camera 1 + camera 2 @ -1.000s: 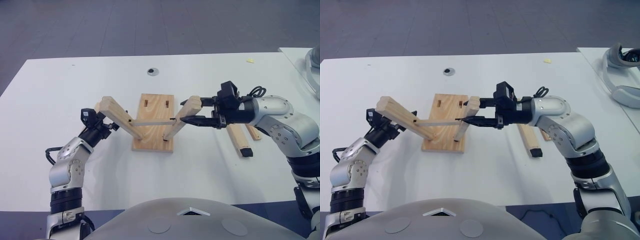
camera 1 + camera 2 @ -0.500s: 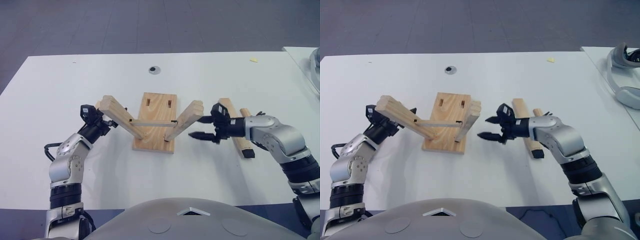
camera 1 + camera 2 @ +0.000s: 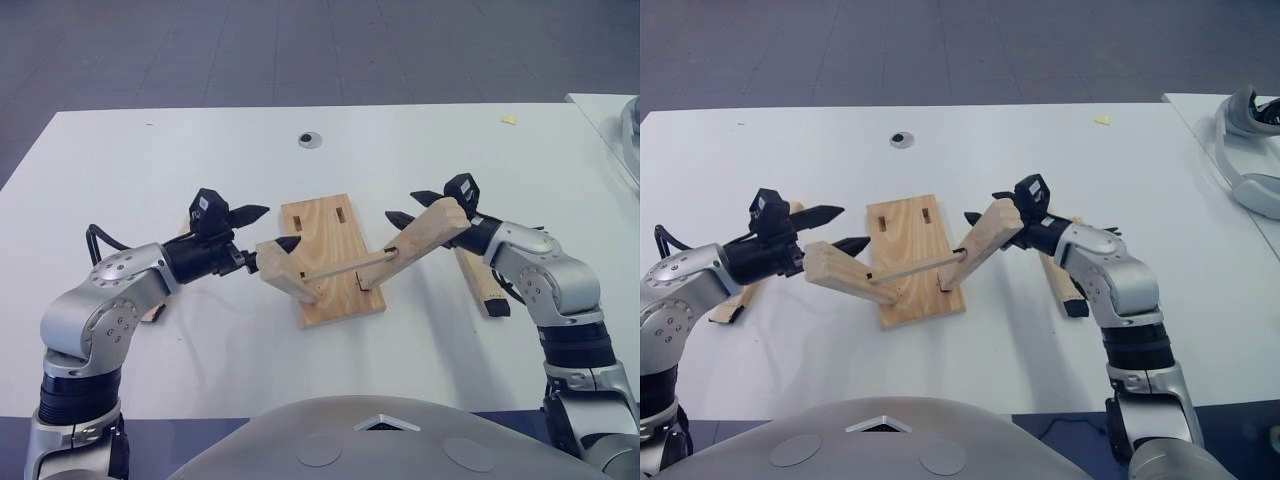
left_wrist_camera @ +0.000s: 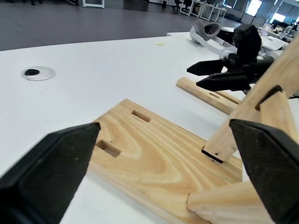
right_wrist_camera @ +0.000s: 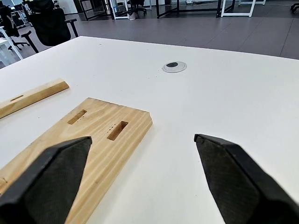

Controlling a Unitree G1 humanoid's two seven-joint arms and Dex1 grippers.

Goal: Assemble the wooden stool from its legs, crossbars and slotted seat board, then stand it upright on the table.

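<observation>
Leg frame (image 3: 345,268) on seat board (image 3: 325,222), seemingly unseated. Left gripper (image 3: 284,224) and right gripper (image 3: 399,204) gape wide, holding nothing. Next, likely: grip legs, press home.

1 grommet (image 3: 309,139) (yellow scrap (image 3: 509,119) beyond)

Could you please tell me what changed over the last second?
The left pincer released the left leg and swung in, open at its end. The right pincer withdrew, then returned to the right leg. Both legs shifted rightward; the seat board turned. The spare legs stayed.
</observation>
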